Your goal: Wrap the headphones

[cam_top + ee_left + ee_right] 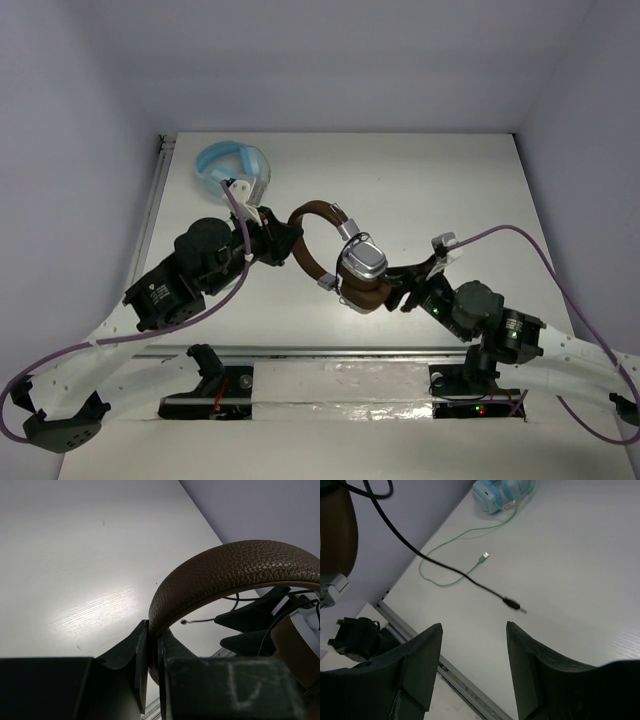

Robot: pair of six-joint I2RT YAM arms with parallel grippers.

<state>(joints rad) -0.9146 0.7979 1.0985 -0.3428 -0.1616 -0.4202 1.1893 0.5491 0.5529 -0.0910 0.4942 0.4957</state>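
The headphones have a dark brown headband point(318, 209), a silver ear cup point(364, 261) and a brown ear cup point(366, 296). They are held up above the table's middle. My left gripper point(293, 243) is shut on the left end of the headband point(235, 565), with the jaws pinching the leather point(152, 630). My right gripper point(400, 288) is open and empty just right of the ear cups. In the right wrist view the thin black cable point(420, 555) hangs down to its plug point(512, 603), which is ahead of the open right gripper point(474, 627). The cable also shows in the left wrist view point(210, 620).
Light blue headphones point(232, 165) lie at the far left of the white table point(450, 180). Their pale green cable point(450, 535) trails towards the middle, passing under the black cable. A metal rail point(330, 352) runs along the near edge. Grey walls surround the table.
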